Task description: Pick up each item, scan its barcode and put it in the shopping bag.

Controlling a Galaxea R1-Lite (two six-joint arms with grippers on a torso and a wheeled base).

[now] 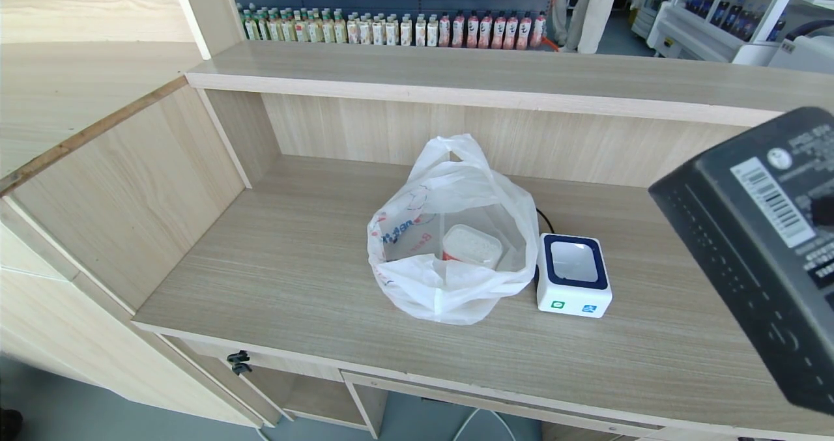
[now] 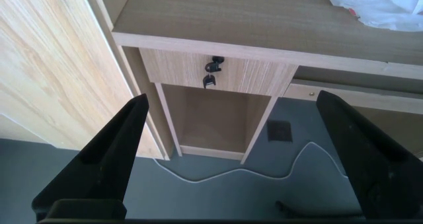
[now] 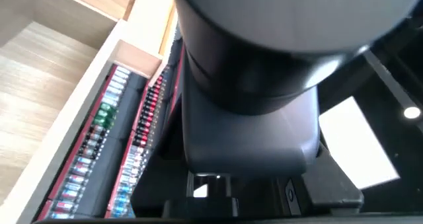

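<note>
A white plastic shopping bag (image 1: 456,187) stands open in the middle of the wooden counter (image 1: 273,278). A white-lidded tub (image 1: 470,244) sits inside it. Touching the bag's right side is the white barcode scanner (image 1: 573,275), its blue-framed window facing up. My left gripper (image 2: 232,97) hangs open and empty below the counter's front edge, in front of a drawer; a corner of the bag (image 2: 383,2) shows above it. A black housing with a barcode label (image 1: 762,245) looms close at the right edge of the head view. In the right wrist view a dark rounded body (image 3: 277,45) sits very close.
The counter has a raised back shelf (image 1: 482,76) and a side wall (image 1: 130,193) on the left. A key hangs in the drawer lock (image 2: 211,72) under the front edge. A white cable (image 2: 231,174) trails on the floor below. Bottles line a store shelf (image 1: 391,29) behind.
</note>
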